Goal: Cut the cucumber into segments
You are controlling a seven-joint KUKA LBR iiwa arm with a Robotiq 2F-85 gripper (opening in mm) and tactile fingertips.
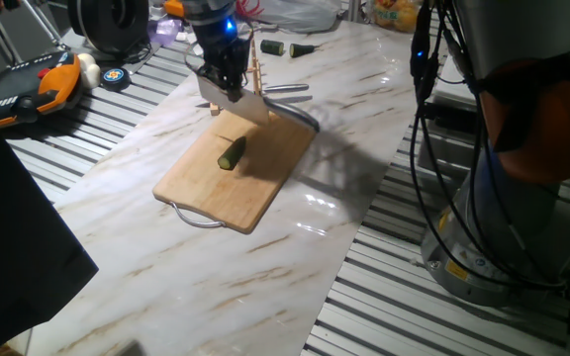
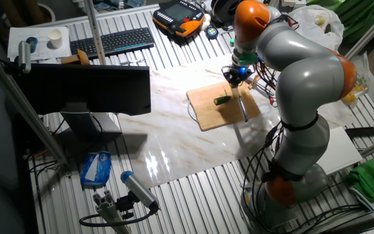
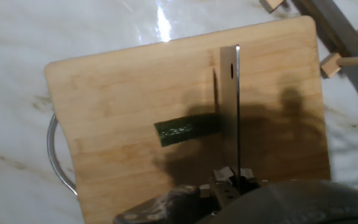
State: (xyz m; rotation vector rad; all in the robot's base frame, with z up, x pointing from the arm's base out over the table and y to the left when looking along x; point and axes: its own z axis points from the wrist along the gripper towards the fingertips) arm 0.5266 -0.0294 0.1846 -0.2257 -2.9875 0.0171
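- A white marble-patterned table top (image 1: pixel 265 247) lies over ribbed metal slats; a keyboard (image 2: pixel 112 41) and a dark monitor (image 2: pixel 86 91) stand on the far side of the workspace in the other fixed view.
- A wooden cutting board (image 1: pixel 255 183) with a metal wire handle (image 3: pixel 56 155) rests on the marble.
- Two small dark green pieces (image 1: pixel 285 48) lie well apart from the board, near the table's far edge.
- The gripper (image 1: pixel 224 84) is clamped on a knife (image 3: pixel 237 112), whose blade hangs edge-down over the board, just beside the cucumber's shadowed end.
- The cucumber (image 3: pixel 182 130) is a short dark green cylinder lying on its side near the board's middle, already cut at one end.
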